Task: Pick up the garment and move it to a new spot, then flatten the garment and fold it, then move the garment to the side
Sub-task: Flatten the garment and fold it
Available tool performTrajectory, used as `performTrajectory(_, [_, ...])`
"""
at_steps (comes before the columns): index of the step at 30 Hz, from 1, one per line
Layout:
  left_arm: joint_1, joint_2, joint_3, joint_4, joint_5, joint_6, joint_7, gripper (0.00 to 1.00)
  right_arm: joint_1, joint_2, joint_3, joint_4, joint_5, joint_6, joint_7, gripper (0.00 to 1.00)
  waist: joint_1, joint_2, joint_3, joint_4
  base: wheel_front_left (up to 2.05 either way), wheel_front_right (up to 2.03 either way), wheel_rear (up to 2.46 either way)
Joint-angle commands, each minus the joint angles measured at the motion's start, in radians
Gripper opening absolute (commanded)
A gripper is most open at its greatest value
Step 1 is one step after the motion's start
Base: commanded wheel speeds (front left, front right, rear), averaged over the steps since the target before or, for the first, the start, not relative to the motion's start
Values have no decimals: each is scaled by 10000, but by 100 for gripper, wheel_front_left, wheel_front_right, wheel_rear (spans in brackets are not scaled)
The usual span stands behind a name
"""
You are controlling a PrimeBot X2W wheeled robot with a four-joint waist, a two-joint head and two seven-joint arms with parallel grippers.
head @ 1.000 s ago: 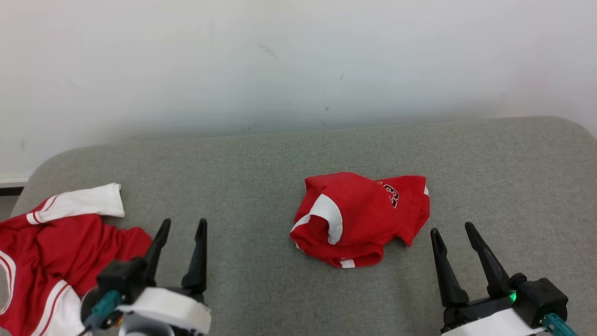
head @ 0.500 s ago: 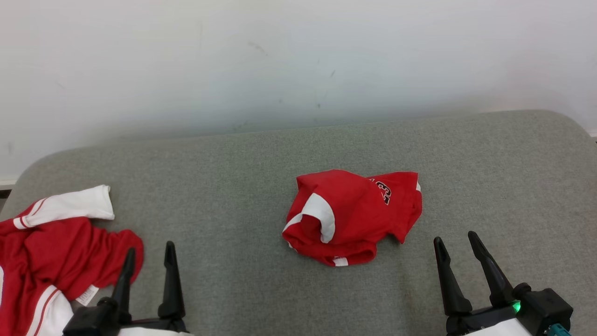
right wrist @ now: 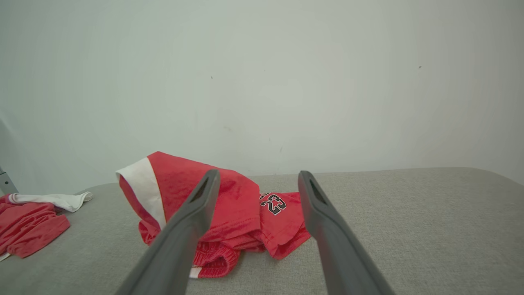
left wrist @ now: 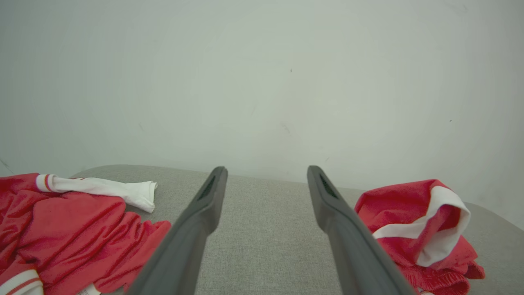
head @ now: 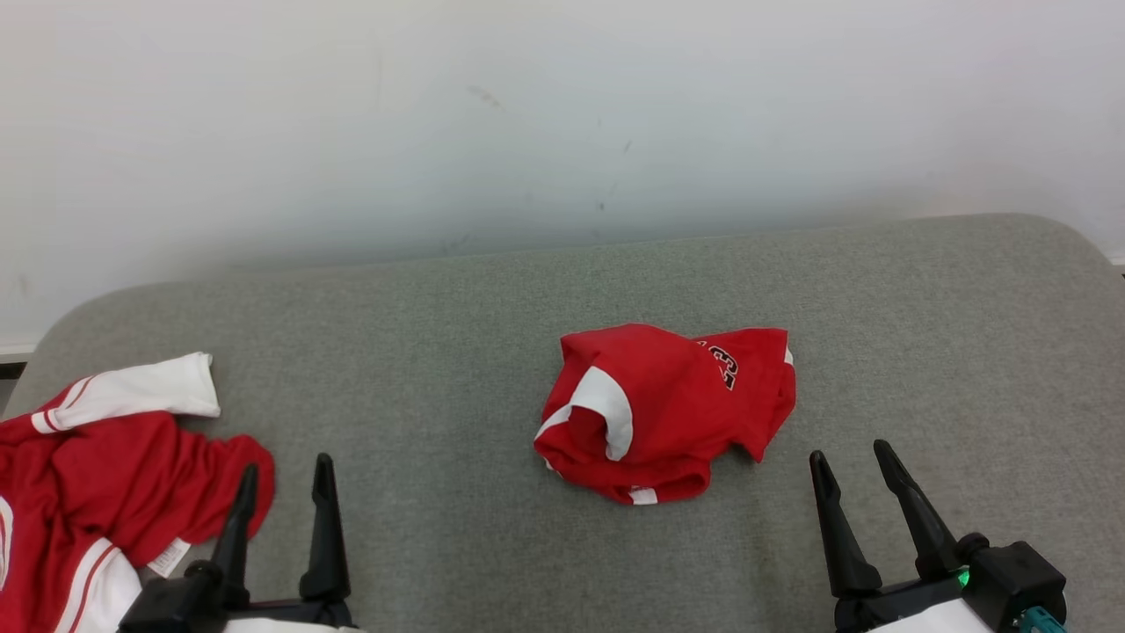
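Note:
A crumpled red garment [head: 668, 413] with white trim and the number 23 lies in a heap at the middle of the grey padded surface [head: 439, 352]. The left wrist view has the garment [left wrist: 409, 213] at its right, and the right wrist view has the garment [right wrist: 245, 205] behind the fingers. My left gripper [head: 287, 466] stands open at the lower left, apart from the heap, with nothing between its fingers [left wrist: 267, 168]. Open and empty too, my right gripper [head: 849, 450] sits just right of and nearer than the heap [right wrist: 258, 172].
Another red and white garment [head: 114, 475] lies bunched at the surface's left edge, just left of my left gripper; it is also in the left wrist view [left wrist: 69, 229]. A pale wall [head: 527, 105] rises behind the surface. The surface's far corners are rounded.
My left gripper drew back toward the lower left and straightened, now stopped. The right gripper barely moved. The head camera shifted slightly; both garments lie as before.

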Motion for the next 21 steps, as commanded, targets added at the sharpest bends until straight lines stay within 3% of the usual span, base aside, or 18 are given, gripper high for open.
performTrajectory(1, [-72, 12, 26, 41, 97, -51, -8, 100, -110, -36, 16, 65, 96, -18, 10, 100, 0, -1, 6, 31, 0, 0, 0])
performTrajectory(7, [-152, -15, -34, 175, 92, -170, -7, 100, -429, -45, 157, 480, 108, -18, 10, 100, 0, -1, 124, 250, 0, 0, 0])
performTrajectory(12, [-324, -15, -212, 314, -173, -113, -7, 100, -1163, -146, 544, 1616, 520, -18, 217, 100, 0, -1, 313, 594, 0, 0, 0])
performTrajectory(21, [-641, -16, -332, 517, -307, -182, -7, 100, -3053, -664, 640, 3533, 1572, -18, 2490, 100, 0, -1, 720, 1358, 0, 0, 0])
